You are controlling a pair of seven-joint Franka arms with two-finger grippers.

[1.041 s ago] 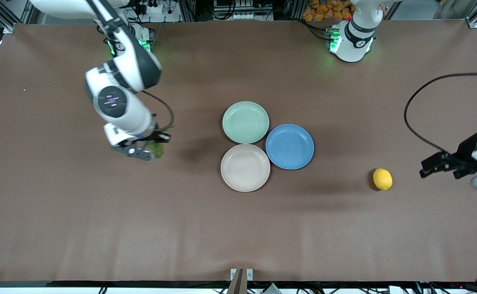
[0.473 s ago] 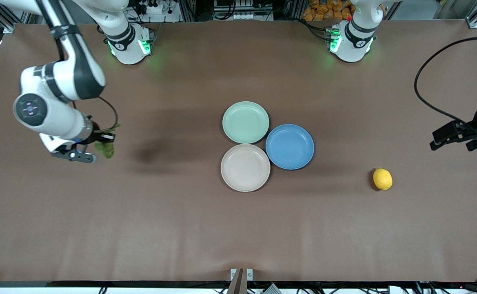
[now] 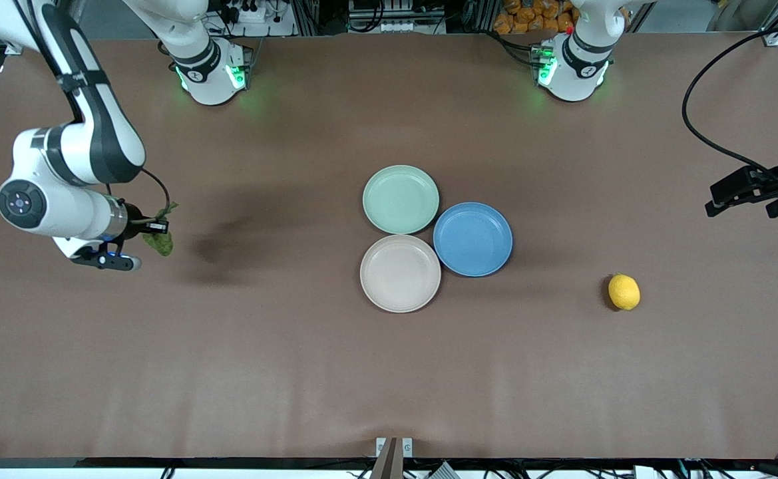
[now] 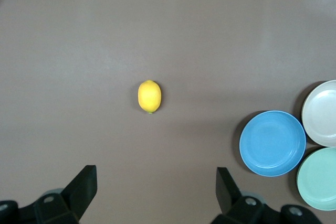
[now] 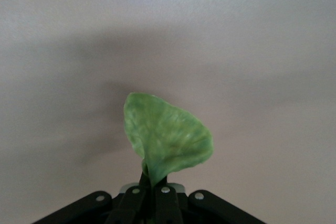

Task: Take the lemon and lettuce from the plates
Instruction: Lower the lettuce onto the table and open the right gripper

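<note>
Right gripper (image 3: 152, 234) carried lettuce (image 3: 160, 243) outward, left gripper (image 3: 751, 199) retreated

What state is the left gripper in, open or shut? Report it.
Open. In the left wrist view the left gripper has its two fingers spread far apart with nothing between them; the lemon lies on the table, apart from them.

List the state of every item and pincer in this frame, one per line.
lemon: lying on the table toward the left arm's end, free.
lettuce: pinched in the right pincer, in the air over the table.
mint plate: empty.
beige plate: empty.
blue plate: empty.
left pincer: open, empty, over the table.
</note>
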